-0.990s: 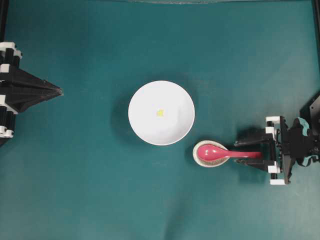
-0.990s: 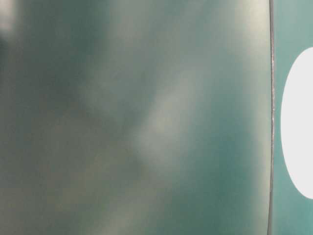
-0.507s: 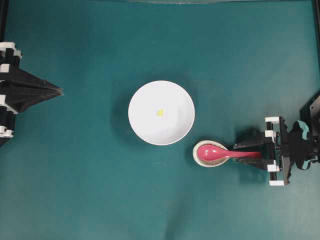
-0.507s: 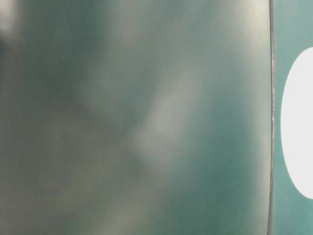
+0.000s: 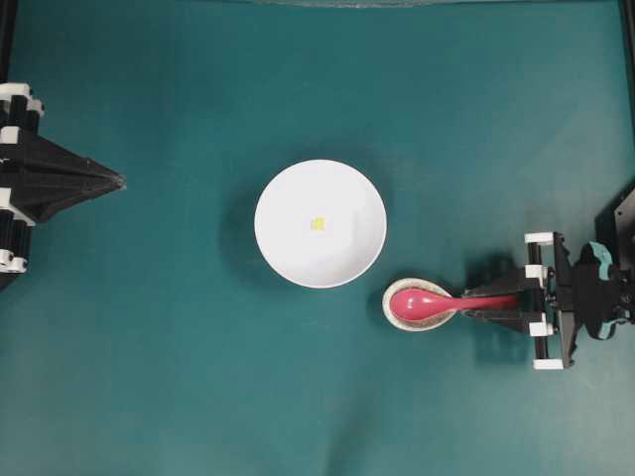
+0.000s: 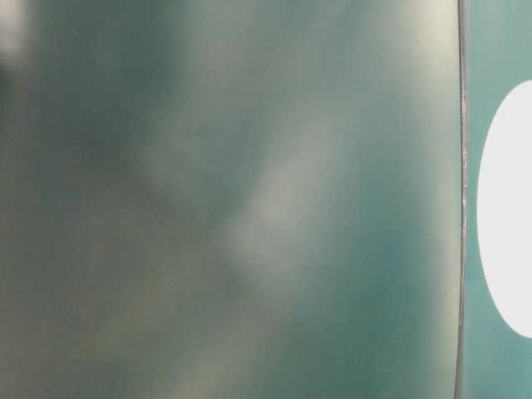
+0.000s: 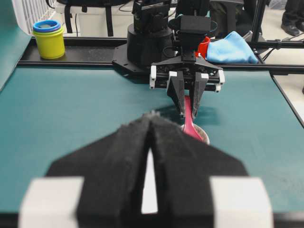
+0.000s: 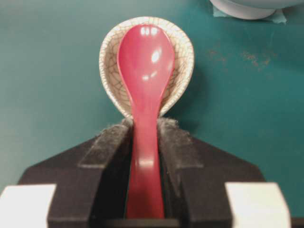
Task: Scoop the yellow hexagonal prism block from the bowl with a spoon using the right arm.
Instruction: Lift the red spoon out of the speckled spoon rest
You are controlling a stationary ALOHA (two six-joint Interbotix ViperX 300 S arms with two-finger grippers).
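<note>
Counter [image 5: 198, 377]: lying flat under a plain teal covering, filling almost the whole overhead view and carrying every dish.
Room: showing only past the far edge in the left wrist view, with a black rail holding a yellow cup [image 7: 49, 42] topped by a blue ring and a blue cloth [image 7: 231, 49].
Table-level view: giving little, mostly a blurred grey-green surface, with one white oval cut off at the right edge.
Bowl [image 5: 288, 248]: sitting near the counter's middle, white and round, largest dish present; only its foot and lower side showing at the top right of the right wrist view.
Open room: lying broad and bare to the bowl's left and beyond it.
Left pincer [image 5: 117, 181]: resting at the left edge, well apart from the dishes, pads pressed together with nothing between, blocking much of its own camera.
Right pincer [image 8: 145, 130]: reaching in from the right edge, pads sitting narrow against both sides of the spoon's handle.
Speckled dish [image 5: 402, 319]: sitting just beside the bowl's lower right, mostly covered by the scoop.
Spoon [image 5: 422, 303]: lying with the magenta scoop in the speckled dish, handle pointing right.
Yellow hexagonal prism block [image 5: 317, 224]: resting inside the bowl near its centre, shape too small to make out.
</note>
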